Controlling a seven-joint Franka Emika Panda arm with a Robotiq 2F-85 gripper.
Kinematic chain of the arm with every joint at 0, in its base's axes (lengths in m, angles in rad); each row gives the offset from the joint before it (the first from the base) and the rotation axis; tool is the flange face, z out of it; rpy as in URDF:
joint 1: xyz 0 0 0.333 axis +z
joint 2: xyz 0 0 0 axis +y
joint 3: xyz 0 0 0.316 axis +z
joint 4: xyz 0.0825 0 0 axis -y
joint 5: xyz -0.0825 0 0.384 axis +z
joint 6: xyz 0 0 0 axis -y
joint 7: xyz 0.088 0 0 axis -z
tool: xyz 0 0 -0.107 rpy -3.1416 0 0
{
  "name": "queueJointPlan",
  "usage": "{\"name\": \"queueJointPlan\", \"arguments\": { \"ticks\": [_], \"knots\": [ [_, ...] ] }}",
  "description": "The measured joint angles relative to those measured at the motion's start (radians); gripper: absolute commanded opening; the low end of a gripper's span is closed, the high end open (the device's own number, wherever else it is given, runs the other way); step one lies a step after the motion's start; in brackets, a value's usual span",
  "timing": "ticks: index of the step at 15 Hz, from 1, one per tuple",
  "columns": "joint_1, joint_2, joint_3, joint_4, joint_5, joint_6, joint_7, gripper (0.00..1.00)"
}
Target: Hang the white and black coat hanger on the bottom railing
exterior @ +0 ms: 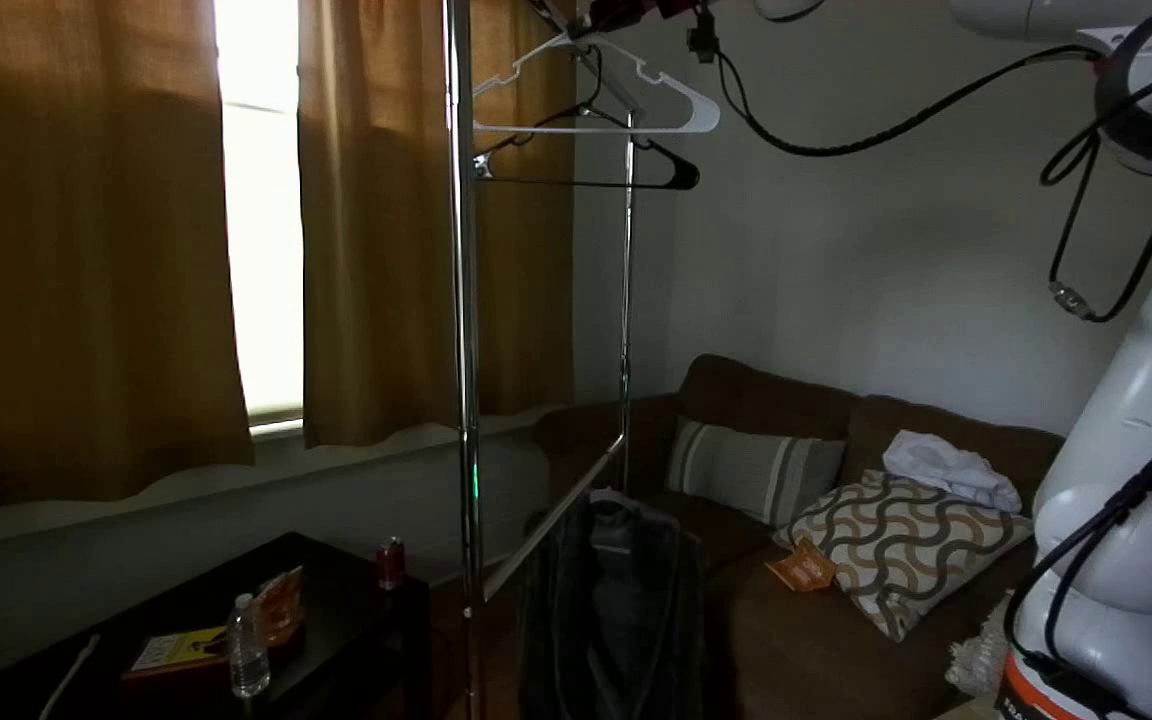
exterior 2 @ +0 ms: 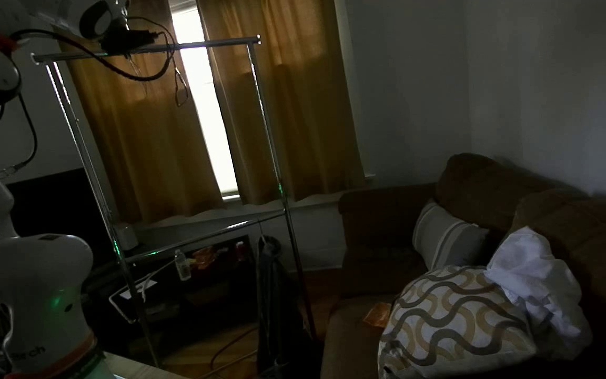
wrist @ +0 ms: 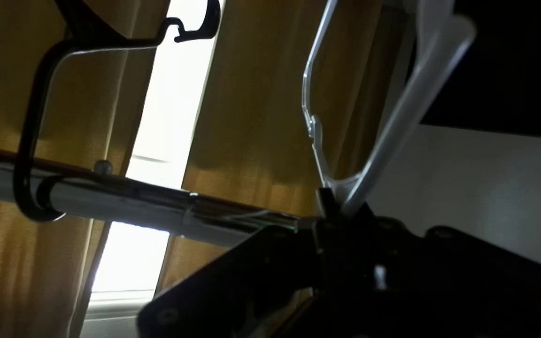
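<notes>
Dim room, grey wall [exterior: 836,250] at the back. Closest stuff first: the robot arm [exterior: 1121,560] reaches up over the rack [exterior: 464,300], and in the wrist view the gripper [wrist: 338,206] has its fingers pressed together, pinching the white hanger [wrist: 399,123] at the neck, where its two arms meet. So that hanger's up by the upper bar [wrist: 125,202], well above the bottom railing [exterior 2: 192,240]. Its hook is hidden, so can't tell if it touches the bar. The black hanger [wrist: 89,35] is hooked over that same bar, apart from the gripper.

Lower down, a dark coat [exterior: 651,600] hangs off the bottom railing, toward the end nearest the sofa [exterior: 796,640].

On the dark table [exterior: 331,590], a red can [exterior: 391,563] stands by the corner nearest the coat, and a bottle [exterior: 248,655] near the rack-side edge, orange bag [exterior: 281,605] just beside it.

Sofa's got a striped pillow [exterior: 751,468] in its corner and a swirly pillow [exterior: 911,540] on the seat, white cloth [exterior: 951,468] along that one's upper edge.

Furthest back: mustard curtains [exterior: 86,250] and a bright strip of window [exterior: 264,220] between them.
</notes>
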Motion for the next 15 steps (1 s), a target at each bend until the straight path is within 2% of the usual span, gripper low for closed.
{"name": "queueJointPlan", "arguments": {
  "ticks": [2,7,12,15],
  "knots": [
    [-0.018,-0.047,0.002,-0.021,-0.066,-0.046,0.078,0.02],
    [-0.069,-0.149,0.002,-0.064,-0.195,-0.258,0.263,0.02],
    [-0.083,-0.218,-0.024,-0.112,-0.229,-0.491,0.347,0.02],
    [-0.095,-0.231,-0.028,-0.147,-0.274,-0.569,0.358,0.02]
  ]
}}
